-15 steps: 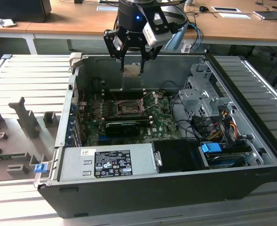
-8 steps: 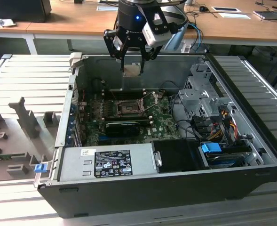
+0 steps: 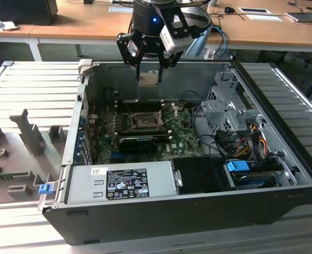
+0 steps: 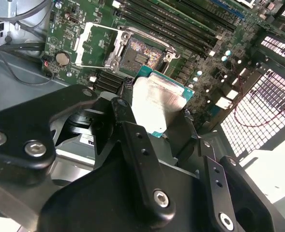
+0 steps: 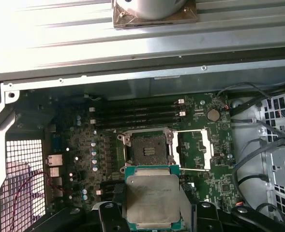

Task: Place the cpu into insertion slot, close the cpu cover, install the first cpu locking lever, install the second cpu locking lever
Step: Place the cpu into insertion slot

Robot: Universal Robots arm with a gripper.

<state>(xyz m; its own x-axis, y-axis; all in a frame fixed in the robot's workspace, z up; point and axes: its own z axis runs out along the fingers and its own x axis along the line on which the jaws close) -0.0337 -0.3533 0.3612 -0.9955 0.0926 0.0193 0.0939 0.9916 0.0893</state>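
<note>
Now the gripper, upper middle of the exterior view, pinches the cpu flat by its edges (metal top up), clear above the insertion slot. The cpu cover lies flipped open, probably so the chip can seat.

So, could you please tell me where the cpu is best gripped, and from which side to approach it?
Grip it by two opposite edges, coming from above its metal top. The cpu is a thin flat square, so its broad faces give nothing to pinch, while its straight, parallel edges suit two fingers. The gripper holds it that way now, the chip level between its fingers.
</note>
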